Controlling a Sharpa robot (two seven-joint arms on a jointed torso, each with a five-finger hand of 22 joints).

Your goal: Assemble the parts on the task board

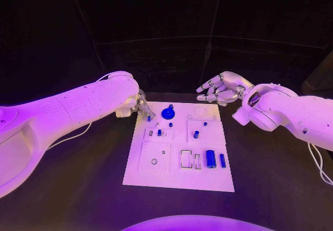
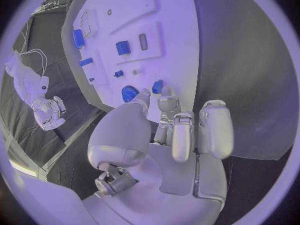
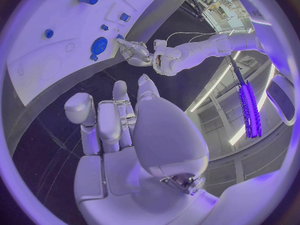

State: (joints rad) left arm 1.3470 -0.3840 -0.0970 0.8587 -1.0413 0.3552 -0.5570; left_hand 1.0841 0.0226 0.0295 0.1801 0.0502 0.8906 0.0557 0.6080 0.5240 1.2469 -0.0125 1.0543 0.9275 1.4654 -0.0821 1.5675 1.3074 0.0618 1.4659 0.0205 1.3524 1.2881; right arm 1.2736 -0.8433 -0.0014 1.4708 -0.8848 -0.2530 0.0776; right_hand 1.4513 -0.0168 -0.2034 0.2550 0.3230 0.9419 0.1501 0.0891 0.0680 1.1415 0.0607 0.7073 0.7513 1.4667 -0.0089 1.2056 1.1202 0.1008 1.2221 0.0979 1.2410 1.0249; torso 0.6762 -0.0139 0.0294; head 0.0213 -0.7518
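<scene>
Several blue parts [image 1: 210, 159] on white task board [image 1: 177, 180], incl. gear [image 1: 168, 113].

— What carries everything?

— A black desk [image 1: 83, 192].

— And directly on it?

— The white board [image 1: 179, 180], flat in the middle of the desk, its long sides running away from the robot. A thin pale cable [image 1: 69, 137] runs along the left arm, left of the board, and another cable [image 1: 318, 161] hangs from the right arm, well to the board's right.

— Do the cables touch the board?

— No, both are apart from it.
</scene>
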